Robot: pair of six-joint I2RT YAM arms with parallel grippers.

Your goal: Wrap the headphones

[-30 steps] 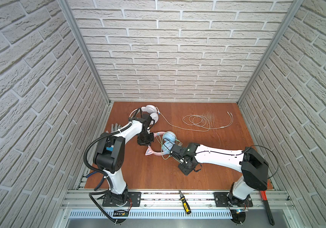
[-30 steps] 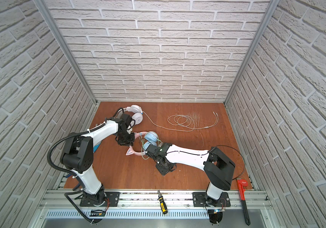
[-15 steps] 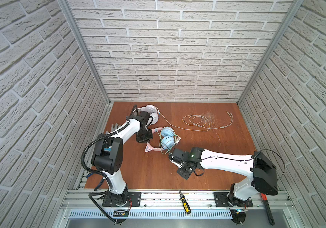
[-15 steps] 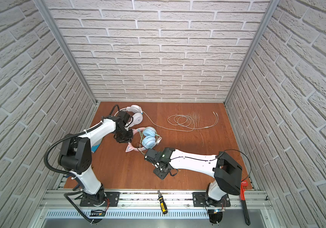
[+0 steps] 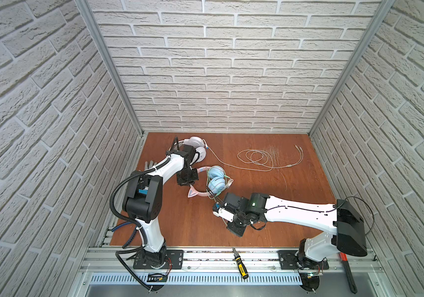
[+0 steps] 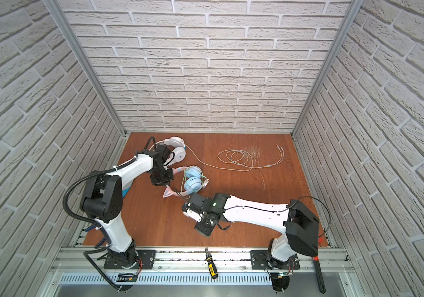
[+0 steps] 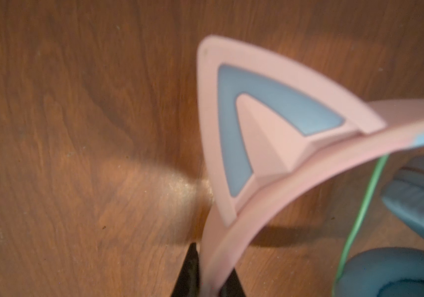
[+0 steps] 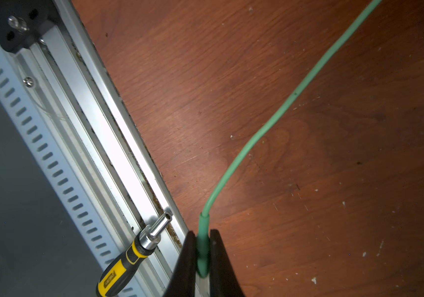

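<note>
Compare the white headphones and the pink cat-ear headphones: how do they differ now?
The pink headphones have cat ears and blue cups; the white headphones are all white. The left gripper pinches the pink pair's band; the white pair is ungripped. The pink pair's green cable loops round its cups, its end clamped in the right gripper; the white cable lies in loose loops. Both are corded over-ear pairs.

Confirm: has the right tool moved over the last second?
Yes. In a top view the right tool has shifted toward the front rail, closer to the screwdriver lying there.
</note>
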